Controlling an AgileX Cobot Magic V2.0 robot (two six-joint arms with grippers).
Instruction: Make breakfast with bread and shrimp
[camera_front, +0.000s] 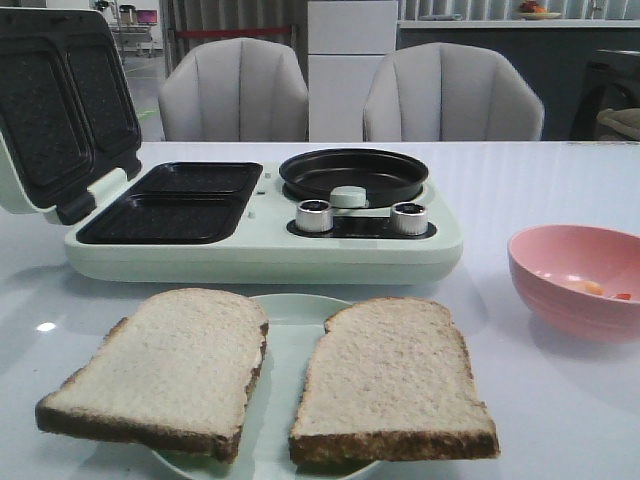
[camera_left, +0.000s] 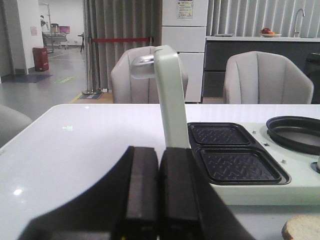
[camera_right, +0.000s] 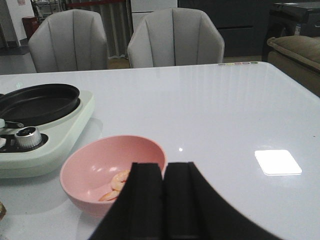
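Front view showed two slices of bread lying flat side by side on a pale plate at the near edge of the white surface, with neither arm in that picture. Beyond the plate stood a mint-green breakfast maker with its lid swung up, two dark empty sandwich wells and a round black pan behind two knobs. The left pincer had its fingers pressed together and held nothing; a corner of one slice showed low and just to the inner side of it, so the bread lay near and slightly ahead, the wells farther ahead on that same side. The right pincer was likewise closed and empty, with the pink bowl directly ahead and slightly toward the robot's left; a few small orange-pink shrimp lay in its bottom. By these positions the left arm seemed nearer the bread and the right nearer the shrimp. Each slice ran longer front to back, crust edge nearest the robot. Two grey padded chairs stood behind the surface, with curtains and a counter farther back.
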